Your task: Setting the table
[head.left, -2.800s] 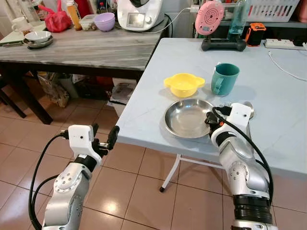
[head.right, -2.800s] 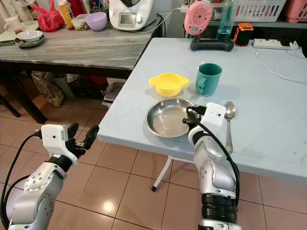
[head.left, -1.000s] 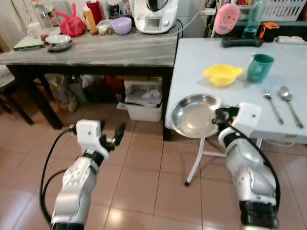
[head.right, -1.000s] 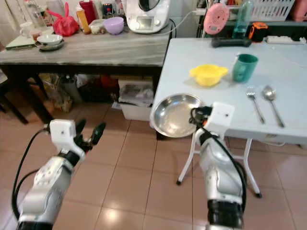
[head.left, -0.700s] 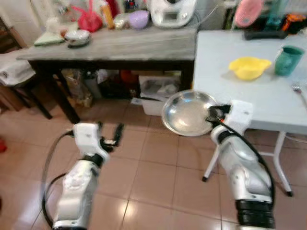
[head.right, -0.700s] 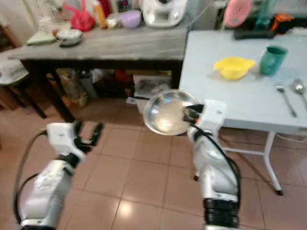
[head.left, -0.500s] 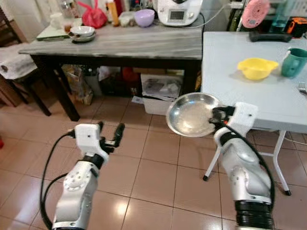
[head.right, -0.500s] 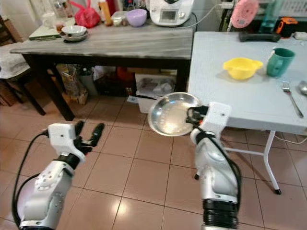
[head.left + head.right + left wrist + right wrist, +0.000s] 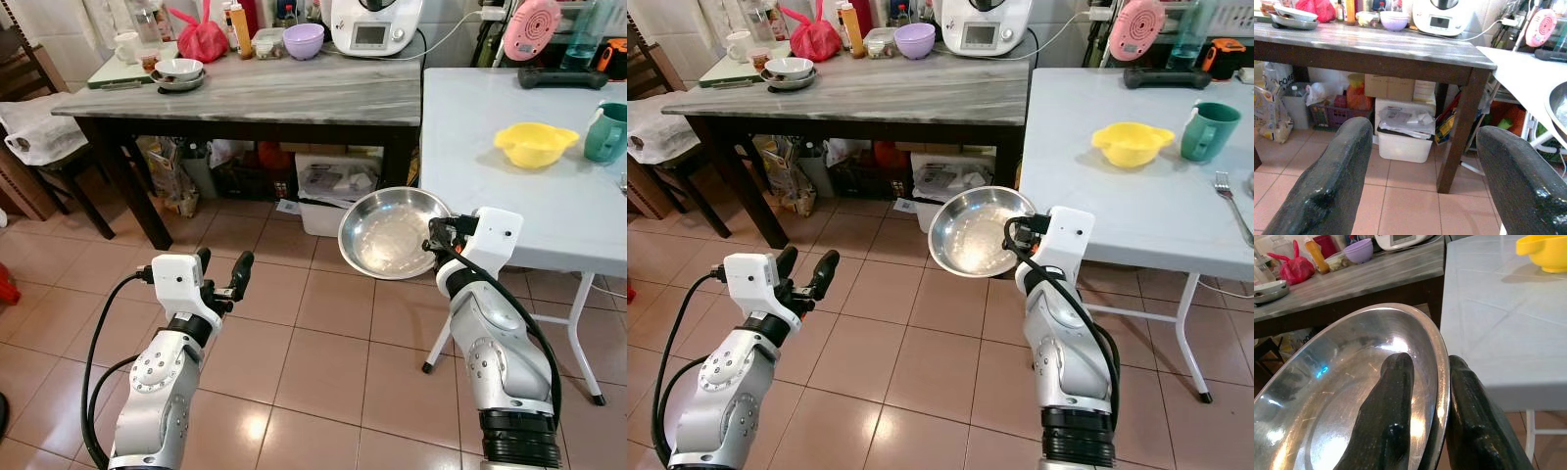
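My right gripper (image 9: 1012, 238) pinches the rim of a steel plate (image 9: 972, 232), one finger (image 9: 1387, 421) inside the dish and the other under its edge, and holds it tilted in the air over the tiled floor (image 9: 921, 362), just off the near corner of the pale blue table (image 9: 1127, 186). The plate touches no surface. My left gripper (image 9: 221, 281) hangs high over the tiles with its two fingers (image 9: 1327, 191) spread apart and nothing between them, pointing toward the dark-legged grey table (image 9: 274, 93).

On the blue table stand a yellow bowl (image 9: 1132, 143) and, just beside it, a teal mug (image 9: 1203, 131); a fork (image 9: 1231, 204) lies near the table's front edge. At the table's far end is a pink round fan (image 9: 1137, 29) on a black base.

The grey table carries a white kitchen machine (image 9: 991, 24), a purple bowl (image 9: 915, 40), a red bag (image 9: 816, 41), an orange bottle (image 9: 853, 27) and a stack of dishes (image 9: 789, 72). Under it sit a white bin (image 9: 1404, 139) full of papers and other clutter. A dark chair (image 9: 44, 147) with a plastic bag on its seat stands at the left.
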`<state>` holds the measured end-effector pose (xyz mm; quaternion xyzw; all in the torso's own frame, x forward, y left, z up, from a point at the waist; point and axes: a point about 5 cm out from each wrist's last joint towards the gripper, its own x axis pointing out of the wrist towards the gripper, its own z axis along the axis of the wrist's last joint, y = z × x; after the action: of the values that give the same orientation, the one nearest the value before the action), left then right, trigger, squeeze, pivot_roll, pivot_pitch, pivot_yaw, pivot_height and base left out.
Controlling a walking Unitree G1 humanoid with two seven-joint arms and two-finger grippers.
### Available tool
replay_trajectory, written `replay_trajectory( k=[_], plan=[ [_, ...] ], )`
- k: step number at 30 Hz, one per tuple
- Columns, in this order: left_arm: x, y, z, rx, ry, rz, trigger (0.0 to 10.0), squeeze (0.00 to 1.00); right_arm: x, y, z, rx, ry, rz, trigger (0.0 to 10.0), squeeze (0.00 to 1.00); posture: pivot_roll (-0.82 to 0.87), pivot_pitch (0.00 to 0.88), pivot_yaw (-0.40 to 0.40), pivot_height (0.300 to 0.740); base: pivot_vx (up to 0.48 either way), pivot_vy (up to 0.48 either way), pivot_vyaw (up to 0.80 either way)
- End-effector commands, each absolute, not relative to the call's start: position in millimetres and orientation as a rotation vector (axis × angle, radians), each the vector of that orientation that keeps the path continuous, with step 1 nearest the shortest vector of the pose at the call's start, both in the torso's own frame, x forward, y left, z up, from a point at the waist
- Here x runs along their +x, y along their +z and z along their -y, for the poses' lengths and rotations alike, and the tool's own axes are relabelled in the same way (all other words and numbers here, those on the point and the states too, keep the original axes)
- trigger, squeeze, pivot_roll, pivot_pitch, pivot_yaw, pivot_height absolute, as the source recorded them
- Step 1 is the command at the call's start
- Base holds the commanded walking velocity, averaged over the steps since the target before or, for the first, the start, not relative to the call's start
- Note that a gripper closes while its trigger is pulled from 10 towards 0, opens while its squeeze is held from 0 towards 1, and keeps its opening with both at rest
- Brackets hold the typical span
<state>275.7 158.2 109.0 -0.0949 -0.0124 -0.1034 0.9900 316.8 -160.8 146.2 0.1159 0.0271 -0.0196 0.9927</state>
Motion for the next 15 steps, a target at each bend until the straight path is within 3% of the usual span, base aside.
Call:
replay_trajectory(
  k=[1,15],
  plan=[
    [276.8,111.9,-160.8,-0.182,-0.207,0.031,10.0,0.00,318.3,152.3,157.0,0.234,-0.028,-0.030,10.0,0.00,-0.11,0.038,0.092,0.740,0.428,0.000,0.00],
    [274.9,108.3,-158.7,-0.179,-0.219,0.015,10.0,0.00,318.7,151.3,156.4,0.228,-0.024,-0.034,10.0,0.00,-0.11,0.041,0.088,0.740,0.457,0.000,0.00]
  ],
)
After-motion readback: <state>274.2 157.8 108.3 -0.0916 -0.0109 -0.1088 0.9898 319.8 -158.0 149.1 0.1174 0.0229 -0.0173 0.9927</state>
